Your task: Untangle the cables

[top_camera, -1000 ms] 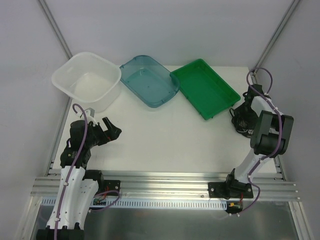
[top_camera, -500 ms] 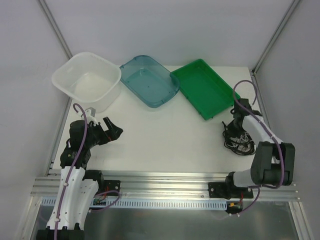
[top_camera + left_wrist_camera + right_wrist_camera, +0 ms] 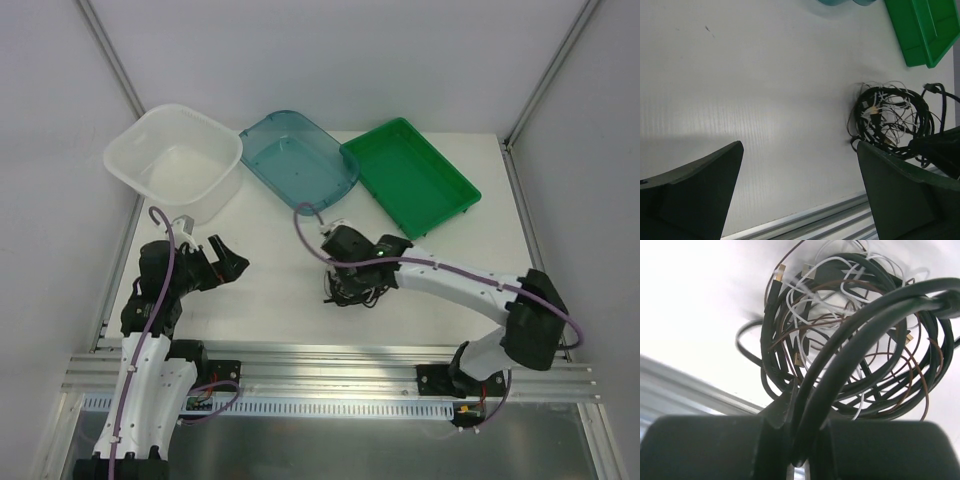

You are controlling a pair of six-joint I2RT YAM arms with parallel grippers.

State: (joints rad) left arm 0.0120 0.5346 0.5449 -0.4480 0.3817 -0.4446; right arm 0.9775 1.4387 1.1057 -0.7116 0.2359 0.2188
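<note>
The cables point(image 3: 356, 288) are one tangled bundle of black, dark brown and thin white cords with small gold plugs, lying near the middle of the table. My right gripper point(image 3: 347, 272) is above the bundle, shut on a thick black cable loop point(image 3: 850, 345) that runs between its fingers point(image 3: 805, 440). The rest of the tangle hangs below that loop. My left gripper point(image 3: 226, 262) stands open to the left of the bundle, with nothing between its fingers point(image 3: 799, 150). In the left wrist view the cables point(image 3: 890, 120) lie to the right, beside the right finger.
Along the back stand a white tub point(image 3: 185, 170), a blue tray point(image 3: 295, 160) and a green tray point(image 3: 405, 175), none holding anything. An aluminium rail point(image 3: 330, 360) runs along the table's near edge, close to the bundle.
My right gripper shut on the cables at the table's right side, then the arm swept left, carrying the bundle to the middle. The left arm has stayed put.
</note>
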